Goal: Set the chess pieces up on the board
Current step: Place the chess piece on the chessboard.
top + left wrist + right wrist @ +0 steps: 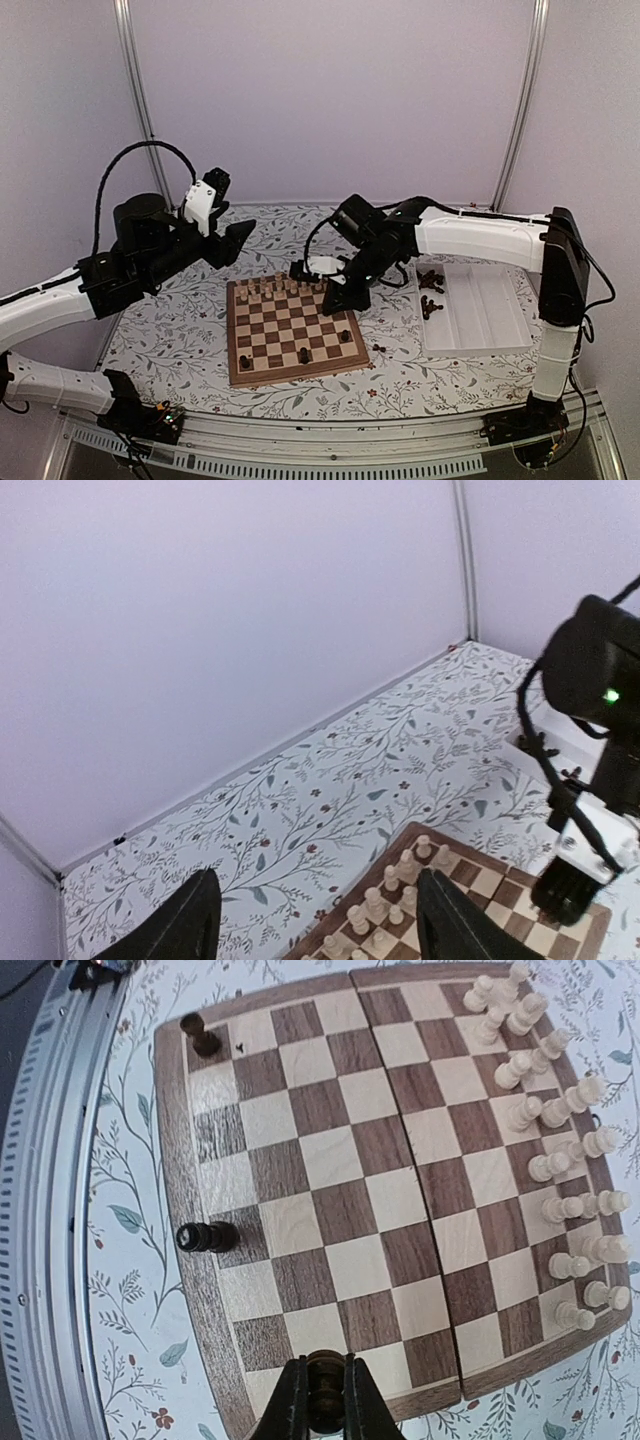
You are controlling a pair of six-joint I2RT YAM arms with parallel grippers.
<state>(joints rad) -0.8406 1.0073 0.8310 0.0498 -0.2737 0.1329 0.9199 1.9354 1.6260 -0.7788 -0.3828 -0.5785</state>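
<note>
Wrist view: right gripper [323, 1422] clamped on one dark turned-wood chess piece [323, 1392] at bottom centre, over the bottom row of the checked wooden board [330, 1210]. The left gripper [320, 925] is spread wide and holds nothing, above the floral tablecloth [330, 780]. Two more dark chessmen [205, 1237] stand along the board's left edge, two rows of cream chessmen [560, 1160] line its right. In the top view, loose dark pieces [430, 290] lie in the white compartment tray [490, 310] at right.

Lab test booth, blank walls [330, 100], aluminium frame posts [138, 90]
</note>
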